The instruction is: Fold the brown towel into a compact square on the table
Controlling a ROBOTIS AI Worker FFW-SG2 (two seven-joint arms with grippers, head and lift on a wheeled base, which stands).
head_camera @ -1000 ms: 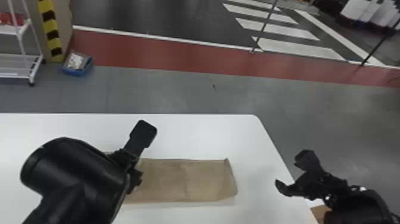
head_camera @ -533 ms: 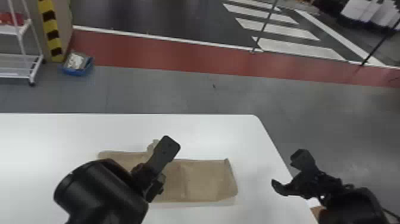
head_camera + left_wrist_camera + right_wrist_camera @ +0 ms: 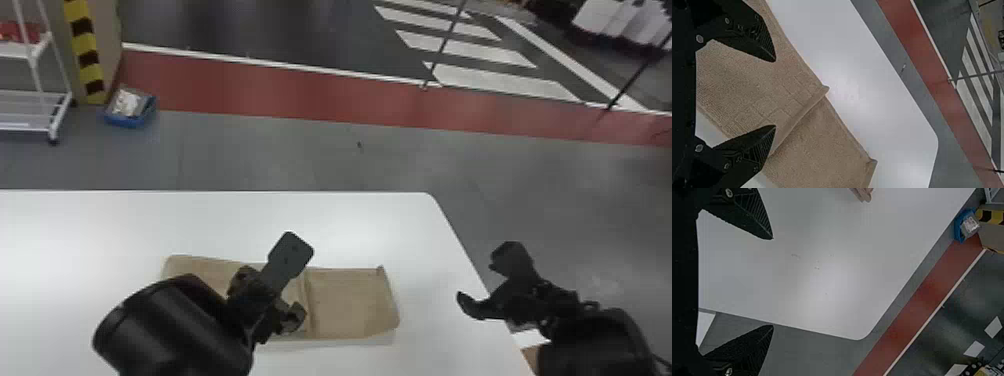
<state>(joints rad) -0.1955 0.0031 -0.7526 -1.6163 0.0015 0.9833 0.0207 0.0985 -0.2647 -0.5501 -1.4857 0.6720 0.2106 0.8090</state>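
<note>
Since the earlier frames, the left gripper point(image 3: 774, 93) has travelled rightward over the brown towel point(image 3: 350, 302); the towel's right end has kept its place. That gripper's fingers stand wide apart, nothing pinched between them, above the towel's middle; whether they touch it I can't tell. Right of the towel and apart from it, the right gripper point(image 3: 772, 282) hangs near the table edge, its fingers wide too and empty.

Under the left gripper, the towel lies as a long strip on the white worktop point(image 3: 125, 220). A raised layer edge point(image 3: 805, 109) crosses it, and one far corner point(image 3: 872, 163) at its right end is a little turned up. It should handle light, soft and floppy, with no fear of breaking, though layers may slide or only the top one come up. I'd take hold at a short end, pinching all layers near the corners, and bring it over toward the middle.

Beyond the towel and its worktop, the grey floor point(image 3: 280, 155) runs back to a red strip point(image 3: 240, 90).
</note>
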